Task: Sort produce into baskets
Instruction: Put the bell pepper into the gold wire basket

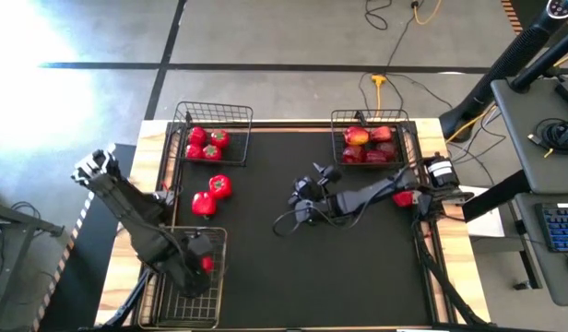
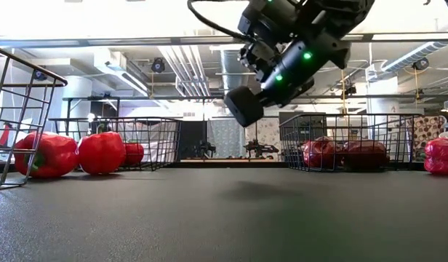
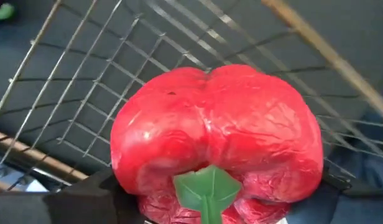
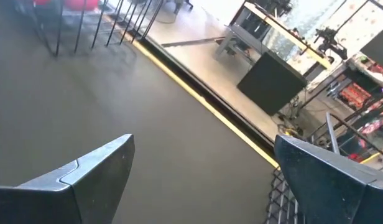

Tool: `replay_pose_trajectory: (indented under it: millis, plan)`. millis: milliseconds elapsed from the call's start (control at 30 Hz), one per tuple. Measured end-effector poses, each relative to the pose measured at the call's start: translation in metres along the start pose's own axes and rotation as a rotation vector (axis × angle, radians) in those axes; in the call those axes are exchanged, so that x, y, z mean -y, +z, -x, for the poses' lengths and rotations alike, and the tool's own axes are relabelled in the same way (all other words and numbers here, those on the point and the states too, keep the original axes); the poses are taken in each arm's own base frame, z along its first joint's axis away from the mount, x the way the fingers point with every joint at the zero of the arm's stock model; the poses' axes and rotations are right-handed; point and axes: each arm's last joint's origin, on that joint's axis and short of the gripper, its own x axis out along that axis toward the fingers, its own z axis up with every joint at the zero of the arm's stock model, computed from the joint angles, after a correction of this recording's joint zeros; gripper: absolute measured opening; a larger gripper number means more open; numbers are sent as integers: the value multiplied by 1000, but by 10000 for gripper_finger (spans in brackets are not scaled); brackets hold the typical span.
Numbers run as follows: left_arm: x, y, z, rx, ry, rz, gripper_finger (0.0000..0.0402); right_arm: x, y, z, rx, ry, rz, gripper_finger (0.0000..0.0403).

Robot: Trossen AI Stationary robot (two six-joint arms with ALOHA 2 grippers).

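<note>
My left gripper (image 1: 203, 261) is shut on a red bell pepper (image 3: 216, 143) inside the near-left wire basket (image 1: 215, 309). My right gripper (image 1: 302, 196) is open and empty above the middle of the black mat; it also shows in the low view (image 2: 246, 102). Two red bell peppers lie on the mat at the left. The far-left basket (image 1: 230, 112) holds several red bell peppers. The far-right basket (image 1: 344, 118) holds several red and yellowish pieces. My left gripper pinches the bell pepper between its two fingers (image 3: 67, 199) at the stem end (image 3: 207, 186), one finger on each side. The green stem points back toward the wrist. The pepper is over the basket's mesh (image 3: 86, 93); whether it rests on it I cannot tell.
Another red piece (image 1: 404, 197) lies at the mat's right edge beside my right arm. The wooden table rim (image 1: 155, 129) frames the mat. Desks, cables and a stand lie beyond the far and right edges.
</note>
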Motion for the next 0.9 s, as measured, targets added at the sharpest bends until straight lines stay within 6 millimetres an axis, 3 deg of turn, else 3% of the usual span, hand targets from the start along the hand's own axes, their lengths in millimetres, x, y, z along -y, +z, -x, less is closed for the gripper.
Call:
replay_pose_trajectory:
  millis: [467,700,900]
  plan:
    - [18,5,-61,-99,241,39,272,3,15,-24,-2,189,-73,380]
    - [18,12,-71,-80,291,-8,274,4,15,-26,-3,212,-71,380]
    - [12,14,-69,-78,341,-5,311,3,14,-26,-5,216,-68,380]
